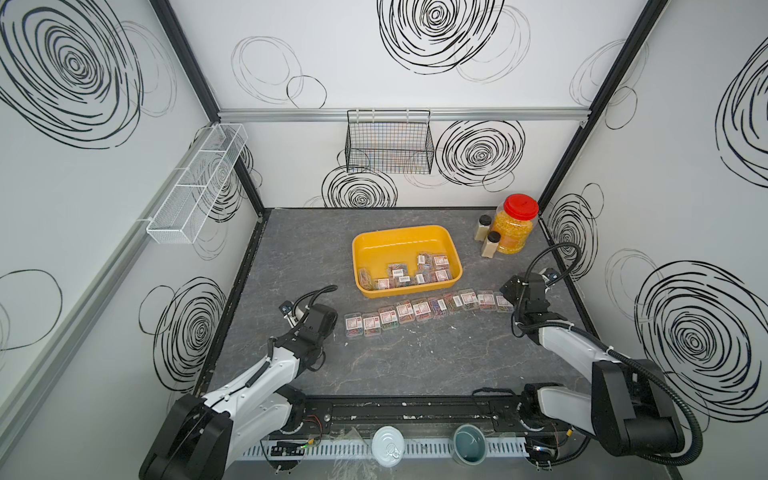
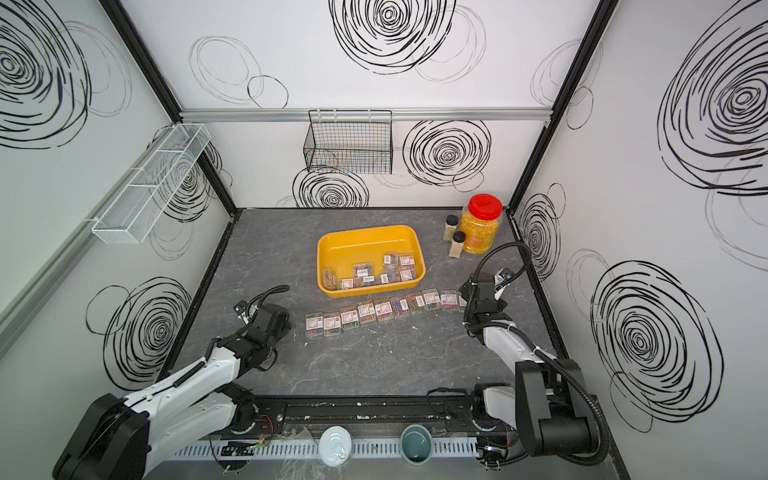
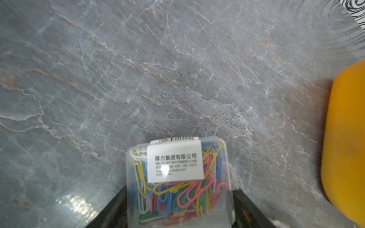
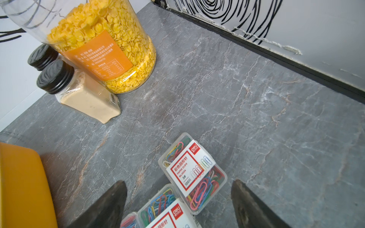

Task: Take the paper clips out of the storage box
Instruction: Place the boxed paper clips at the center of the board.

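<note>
Across the table between the storage box and the near edge a row of paper clips lies out, several cases are left inside, the left gripper grips one case, and the right gripper hangs open over the row's end.

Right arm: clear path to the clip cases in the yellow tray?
Probably yes: right hand is open, tray is open-topped with cases along its near side; only the row of cases on the table lies between.
</note>
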You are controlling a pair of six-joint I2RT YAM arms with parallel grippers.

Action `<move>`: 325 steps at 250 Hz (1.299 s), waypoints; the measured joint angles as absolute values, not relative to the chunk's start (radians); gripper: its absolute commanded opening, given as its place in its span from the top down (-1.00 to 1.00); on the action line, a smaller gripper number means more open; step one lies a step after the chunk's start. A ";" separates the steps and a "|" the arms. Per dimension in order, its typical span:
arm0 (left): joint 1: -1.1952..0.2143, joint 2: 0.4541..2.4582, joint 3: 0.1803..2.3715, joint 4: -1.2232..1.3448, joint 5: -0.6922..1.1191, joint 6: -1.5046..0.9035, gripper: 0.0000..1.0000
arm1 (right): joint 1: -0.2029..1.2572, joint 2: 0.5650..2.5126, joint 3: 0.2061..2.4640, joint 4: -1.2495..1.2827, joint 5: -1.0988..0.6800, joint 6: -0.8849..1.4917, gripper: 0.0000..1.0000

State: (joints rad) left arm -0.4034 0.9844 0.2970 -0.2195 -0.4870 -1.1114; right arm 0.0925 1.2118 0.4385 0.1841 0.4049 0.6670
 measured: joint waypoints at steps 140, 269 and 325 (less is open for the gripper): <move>-0.473 1.016 0.296 -0.200 -0.502 -1.198 -0.59 | 0.100 1.213 0.442 0.183 0.425 0.665 -0.73; -0.374 0.947 0.416 -0.282 -0.517 -1.063 -0.98 | 0.105 1.205 0.442 0.183 0.433 0.665 -0.76; -0.249 1.017 0.479 -0.271 -0.440 -0.870 -0.98 | 0.109 1.205 0.442 0.183 0.439 0.665 -0.77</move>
